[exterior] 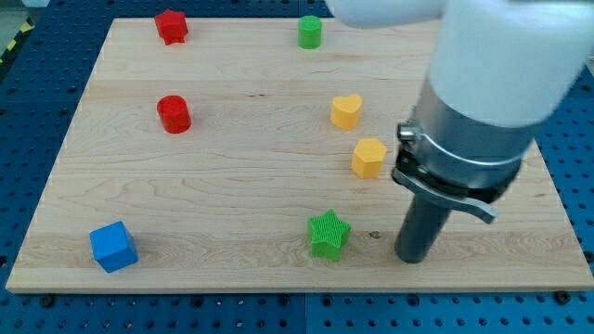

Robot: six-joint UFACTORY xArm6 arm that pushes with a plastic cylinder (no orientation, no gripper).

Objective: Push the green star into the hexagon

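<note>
Currently my tip (413,257) rests on the wooden board (241,195), just right of the green star (328,233); nothing held. Yellow hexagon (368,157) sits above the star, yellow heart (346,111) beyond it. Blue pegboard table (566,176) surrounds.

"What lay beneath everything?"
"A pale wooden board (241,186) with visible grain, evenly lit."
"And around it?"
"A blue perforated metal surface (37,111) bordered the board on every side."
</note>
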